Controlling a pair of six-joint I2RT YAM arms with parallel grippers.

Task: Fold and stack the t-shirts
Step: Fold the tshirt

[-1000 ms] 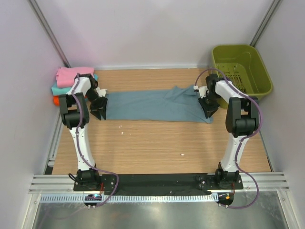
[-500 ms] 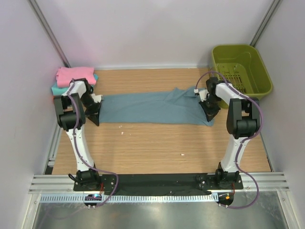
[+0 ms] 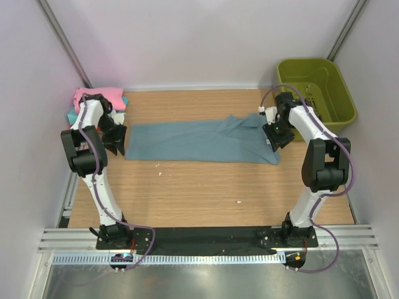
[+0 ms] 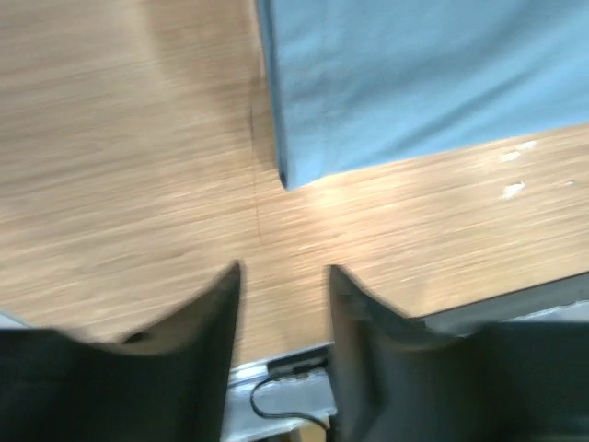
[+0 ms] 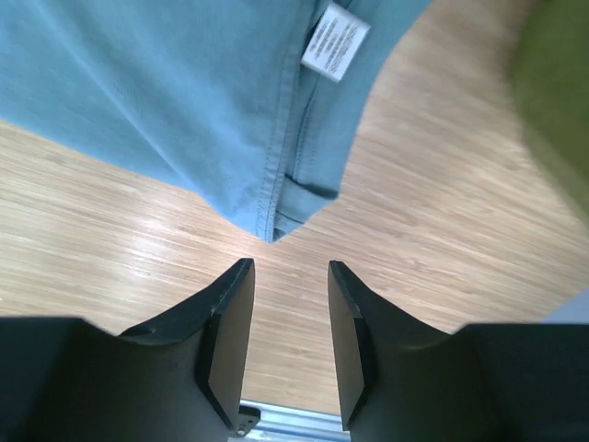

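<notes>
The slate blue-grey t-shirt (image 3: 199,140) lies flat as a long strip across the table. My left gripper (image 3: 115,142) is open and empty just off its left edge. In the left wrist view the gripper (image 4: 285,276) hangs over bare wood near the shirt's corner (image 4: 386,83). My right gripper (image 3: 278,138) is open and empty at the right end. In the right wrist view the gripper (image 5: 287,272) is just short of the shirt's corner (image 5: 184,101), and the white neck label (image 5: 336,41) shows. Folded pink (image 3: 84,96) and teal (image 3: 72,116) t-shirts are stacked at the back left. The orange one is hidden.
The olive-green basket (image 3: 315,87) stands at the back right, beside the right arm, and shows as a green blur in the right wrist view (image 5: 552,92). Grey walls close in both sides and the back. Small white specks lie on the wood in front of the shirt.
The left gripper moved left, and the shirt's left edge went with it, so the strip is longer. The gripper is now off the cloth. The right gripper shifted slightly right and back.
</notes>
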